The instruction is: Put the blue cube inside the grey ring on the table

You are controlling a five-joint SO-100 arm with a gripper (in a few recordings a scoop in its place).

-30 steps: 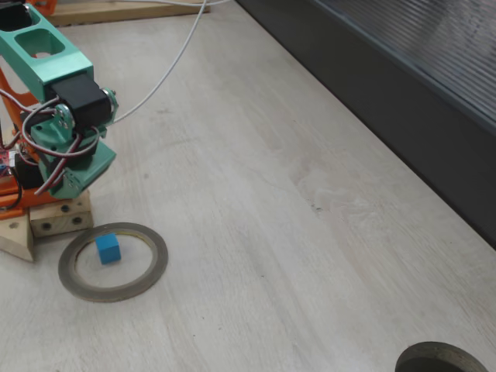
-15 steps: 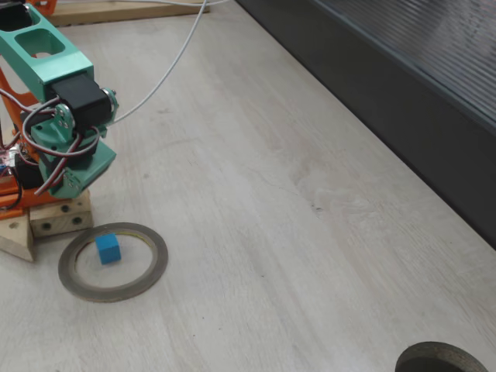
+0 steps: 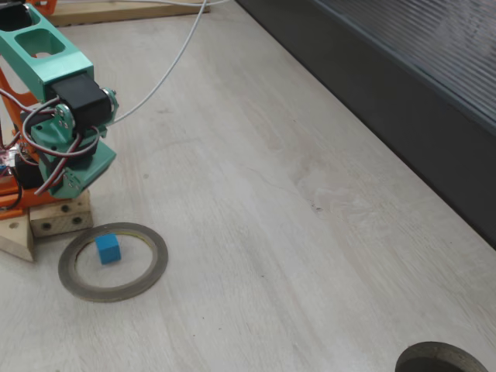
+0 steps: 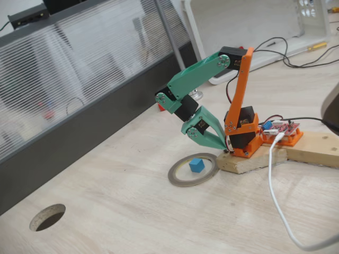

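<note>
Evidently no writing shows: blue cube [image 3: 108, 249] (plain-faced) sits inside grey ring [image 3: 155, 271].

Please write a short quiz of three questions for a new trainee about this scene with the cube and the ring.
1. True or false: the blue cube lies inside the grey ring.
2. In a fixed view, the arm's hand is: A) clamped on the cube, B) folded back near its base, apart from the cube.
3. What does the ring rest on?

Key: 1 true. 2 B. 3 the table.
</note>
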